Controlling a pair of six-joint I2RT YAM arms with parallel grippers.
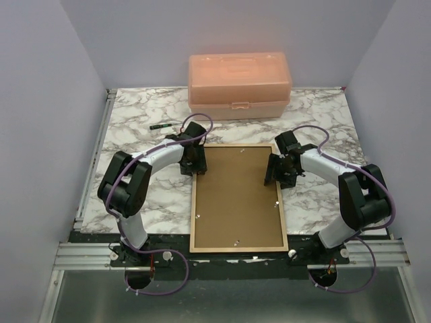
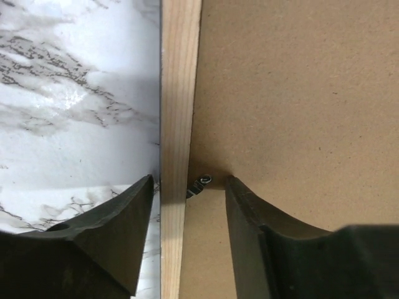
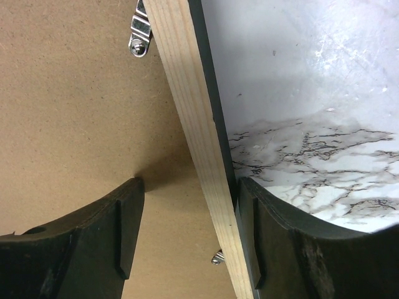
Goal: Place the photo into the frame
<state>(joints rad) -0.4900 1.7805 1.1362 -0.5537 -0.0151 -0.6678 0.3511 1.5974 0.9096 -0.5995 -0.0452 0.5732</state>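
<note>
found frame face down on counter, brown backing up. saw left jaws apart astride left rail, right jaws apart astride right rail, neither clamped.

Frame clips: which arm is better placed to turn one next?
Probably left: a clip lies right between the left end effector's tips. The right end effector straddles the frame rail, its clearest clip far ahead.

No legible text or markings anywhere
</note>
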